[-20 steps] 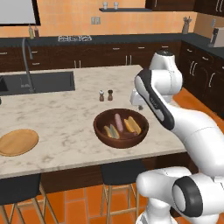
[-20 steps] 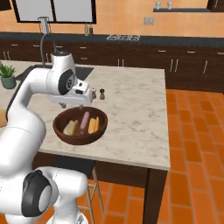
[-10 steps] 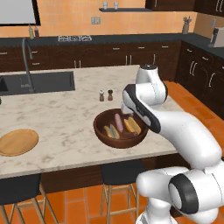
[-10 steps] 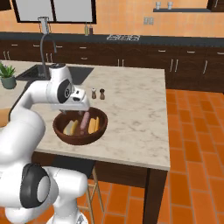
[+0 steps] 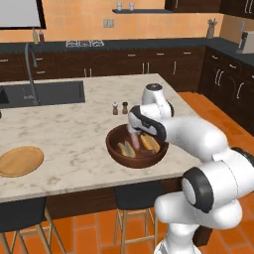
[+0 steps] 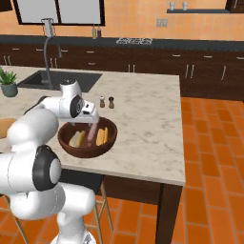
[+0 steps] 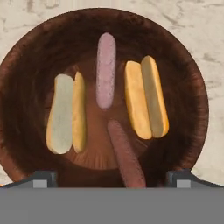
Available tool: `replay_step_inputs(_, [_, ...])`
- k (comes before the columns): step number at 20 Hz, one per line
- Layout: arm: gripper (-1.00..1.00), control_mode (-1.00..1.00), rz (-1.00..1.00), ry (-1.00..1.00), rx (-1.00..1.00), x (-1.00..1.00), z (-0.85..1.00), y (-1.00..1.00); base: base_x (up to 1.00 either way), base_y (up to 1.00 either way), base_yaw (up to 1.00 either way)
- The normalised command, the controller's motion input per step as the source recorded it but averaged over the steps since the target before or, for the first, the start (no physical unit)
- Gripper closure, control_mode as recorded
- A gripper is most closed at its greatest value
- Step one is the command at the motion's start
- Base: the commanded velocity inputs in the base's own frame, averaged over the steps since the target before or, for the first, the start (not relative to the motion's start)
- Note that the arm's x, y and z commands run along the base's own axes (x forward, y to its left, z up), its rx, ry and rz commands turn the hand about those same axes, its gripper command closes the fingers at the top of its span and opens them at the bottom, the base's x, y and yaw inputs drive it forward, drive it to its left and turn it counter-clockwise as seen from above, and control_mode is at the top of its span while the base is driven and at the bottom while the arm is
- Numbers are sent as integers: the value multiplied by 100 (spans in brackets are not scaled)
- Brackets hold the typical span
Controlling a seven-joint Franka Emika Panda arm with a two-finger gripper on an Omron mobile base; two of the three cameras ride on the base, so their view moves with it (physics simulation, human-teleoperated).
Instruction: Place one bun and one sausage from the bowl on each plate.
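Observation:
The dark reddish-brown wooden bowl (image 7: 26, 87) sits on the marble island, seen too in the left base view (image 5: 113, 149) and the right base view (image 6: 66, 142). Inside lie two buns, one on the left (image 7: 65, 113) and one on the right (image 7: 146, 96), and two sausages, one upper (image 7: 106, 70) and one lower (image 7: 126, 155). My gripper (image 7: 111, 177) hangs open just above the bowl's middle, holding nothing; it also shows over the bowl from the base (image 5: 134, 131) (image 6: 92, 125). A tan-orange wooden plate (image 5: 20, 161) lies empty far to the left on the counter.
Salt and pepper shakers (image 5: 120, 107) (image 6: 106, 102) stand just behind the bowl. A sink (image 5: 44, 94) with a tall faucet (image 5: 31, 69) is set in the island's back left. A potted plant (image 6: 7, 82) stands by it. The counter's front edge runs close to the bowl.
The arm has swung down and brought the hand low over the bowl. The jaws have stayed wide open. Bowl and plate have not moved.

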Motion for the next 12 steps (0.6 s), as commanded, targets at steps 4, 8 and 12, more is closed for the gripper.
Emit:
replay_step_inputs(4, [-100,-100,0,0,0,77,-47,14,0,0,0])
replay_step_inputs(8, [-100,-100,0,0,0,78,-48,5,0,0,0])
replay_step_inputs(12, [-100,-100,0,-3,0,65,-46,0,0,0,0])
